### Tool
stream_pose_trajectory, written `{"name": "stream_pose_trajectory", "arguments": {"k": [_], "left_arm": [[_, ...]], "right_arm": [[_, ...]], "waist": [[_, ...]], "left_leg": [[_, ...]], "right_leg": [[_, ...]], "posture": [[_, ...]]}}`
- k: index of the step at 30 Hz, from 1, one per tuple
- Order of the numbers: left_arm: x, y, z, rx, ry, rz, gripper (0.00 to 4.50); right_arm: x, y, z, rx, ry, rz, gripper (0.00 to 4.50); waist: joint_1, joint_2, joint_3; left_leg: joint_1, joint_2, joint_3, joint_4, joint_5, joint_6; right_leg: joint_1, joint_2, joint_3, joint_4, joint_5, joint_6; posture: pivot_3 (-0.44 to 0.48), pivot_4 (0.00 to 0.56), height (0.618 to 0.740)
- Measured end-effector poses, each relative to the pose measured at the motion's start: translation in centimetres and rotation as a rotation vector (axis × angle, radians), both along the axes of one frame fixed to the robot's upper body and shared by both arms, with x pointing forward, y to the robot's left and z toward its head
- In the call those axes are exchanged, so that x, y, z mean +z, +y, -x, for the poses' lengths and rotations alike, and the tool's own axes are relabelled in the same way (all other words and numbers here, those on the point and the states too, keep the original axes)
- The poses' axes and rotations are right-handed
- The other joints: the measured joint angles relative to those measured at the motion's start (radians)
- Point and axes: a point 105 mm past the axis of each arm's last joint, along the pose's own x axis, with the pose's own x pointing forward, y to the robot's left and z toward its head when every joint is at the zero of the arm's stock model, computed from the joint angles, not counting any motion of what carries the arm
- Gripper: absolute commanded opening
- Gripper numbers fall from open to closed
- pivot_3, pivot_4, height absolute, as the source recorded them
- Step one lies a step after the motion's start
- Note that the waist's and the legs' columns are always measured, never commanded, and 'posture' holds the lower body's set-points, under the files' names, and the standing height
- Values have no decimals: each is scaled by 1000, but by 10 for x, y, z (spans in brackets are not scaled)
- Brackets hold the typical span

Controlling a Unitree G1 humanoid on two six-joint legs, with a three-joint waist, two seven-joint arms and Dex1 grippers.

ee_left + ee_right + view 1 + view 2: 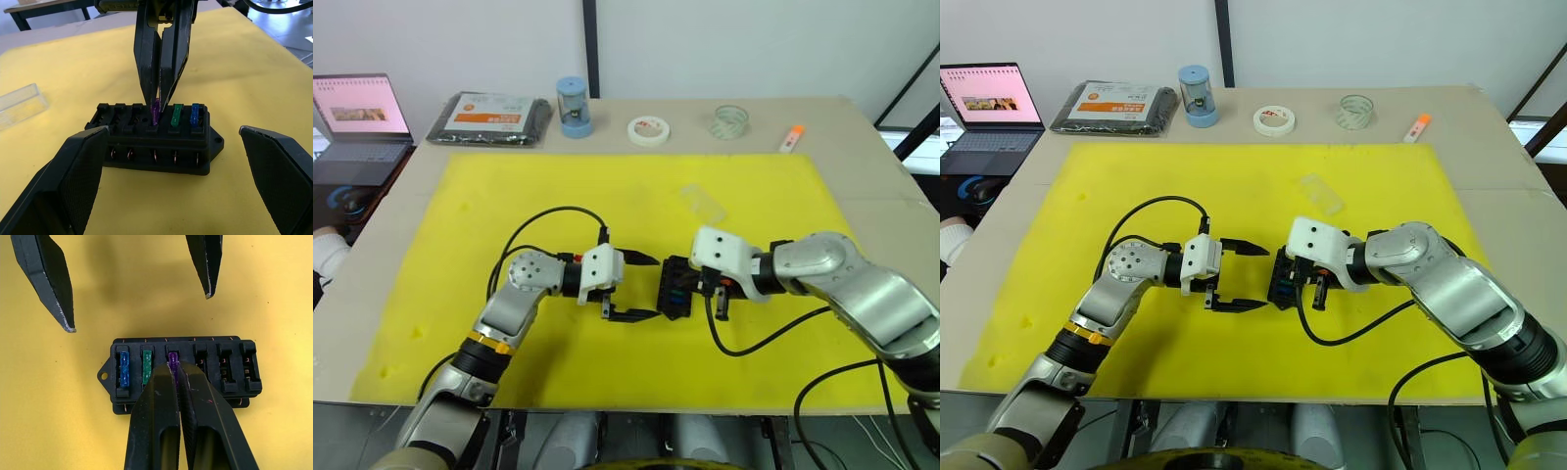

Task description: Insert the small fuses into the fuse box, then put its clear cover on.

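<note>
The fuse box (675, 290) lay on the yellow mat (509, 196) just below the middle of the head-camera frame, between the two grippers. The right gripper (174, 366) came in from the right of the frame with its two fingers pinched narrow on a purple fuse (155, 111), which stood in the third slot of the box. Next to it in the same row sat a green fuse (177, 115) and a blue fuse (195, 114); the other three slots in that row were bare. The left gripper (644, 286) sat just to the left of the box, its fingers spread wide and holding nothing, one tip above and one below in the frame, close to the box but not touching it.

The clear cover (702, 203) lay flat on the mat above and slightly right of the box, well apart from both grippers. Along the top of the frame, off the mat, stood a black packet (491, 118), a blue container (574, 108), a white tape roll (648, 130) and a clear tape roll (730, 121).
</note>
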Motion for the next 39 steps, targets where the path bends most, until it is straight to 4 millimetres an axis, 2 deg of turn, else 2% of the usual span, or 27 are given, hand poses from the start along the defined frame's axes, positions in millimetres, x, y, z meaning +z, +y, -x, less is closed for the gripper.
{"name": "stream_pose_trajectory", "arguments": {"k": [16, 26, 39], "left_arm": [[-1, 1, 0, 3, -2, -8, 4480], [-3, 0, -3, 26, -8, -24, 4480], [-11, -11, 1, 18, -14, -51, 4480]], "right_arm": [[-4, 5, -2, 63, -22, 35, 0], [-4, 0, -1, 102, -35, 95, 0], [-3, -5, -3, 116, -10, 129, 0]], "waist": [[-2, 0, -1], [0, -1, -1], [1, -1, -1]], "left_leg": [[1, 0, 0, 0, 0, 0], [1, 0, 0, 0, 0, 0], [1, 0, 0, 0, 0, 0]], "right_leg": [[1, 1, 0, 0, 0, 0], [1, 2, 0, 0, 0, 0], [2, 0, 0, 0, 0, 0]], "posture": [[0, 150, 740], [0, 150, 740], [0, 150, 740]]}}
